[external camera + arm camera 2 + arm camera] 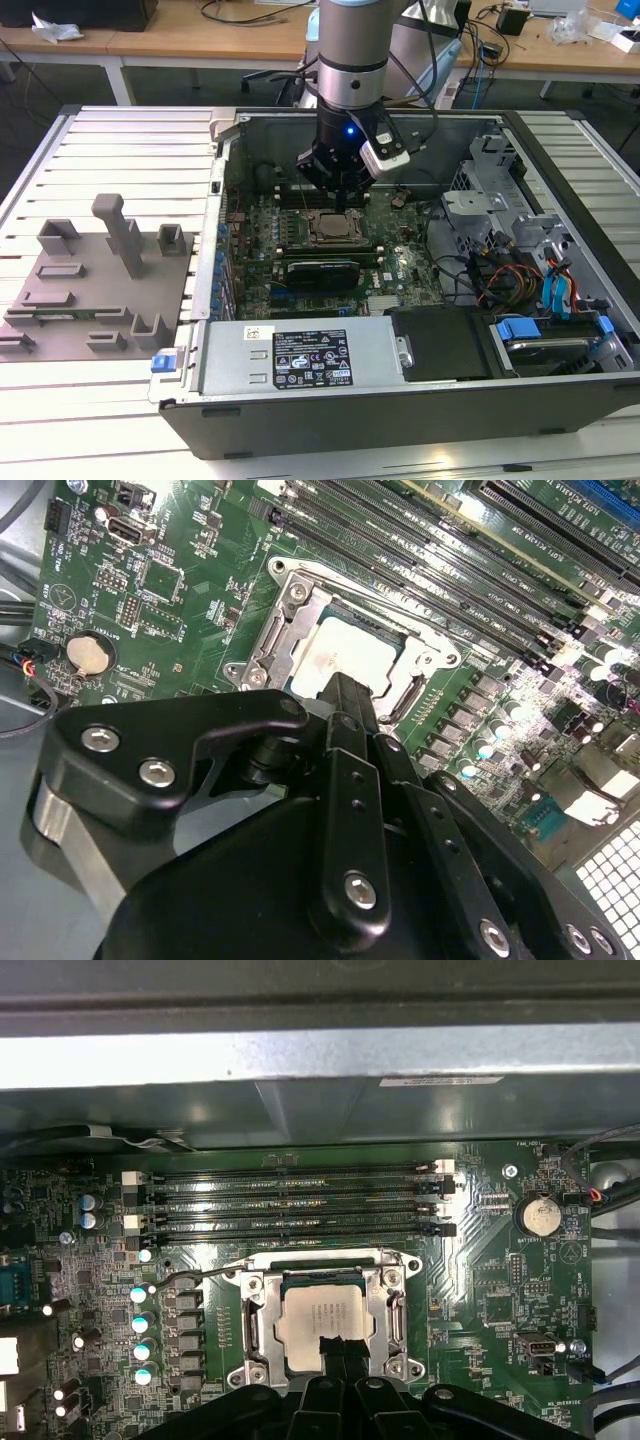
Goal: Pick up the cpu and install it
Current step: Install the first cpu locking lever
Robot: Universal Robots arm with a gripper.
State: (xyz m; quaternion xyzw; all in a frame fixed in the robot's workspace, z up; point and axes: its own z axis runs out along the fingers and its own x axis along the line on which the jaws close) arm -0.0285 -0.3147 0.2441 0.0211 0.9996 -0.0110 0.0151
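Note:
The cpu (322, 1312) lies flat inside the open socket frame (258, 1310) on the green motherboard, its pale silvery top facing up. It also shows in the second wrist view as cpu (345, 652) and in the exterior view as cpu (330, 227). My gripper (341, 1346) hangs just above the chip's edge with its two black fingers pressed together and nothing between them. The same fingertips, gripper (346, 686), cover part of the chip's rim. In the exterior view the gripper (338, 205) stands inside the open computer case, right over the socket.
Memory slots (290, 1200) run beside the socket, toward the case wall (300, 1080). A coin battery (540, 1215) sits off to one side. A long black expansion card (320, 272), the power supply (300, 358) and drive cages with cables (520, 250) crowd the case. A grey fixture tray (90, 280) lies on the exterior view's left.

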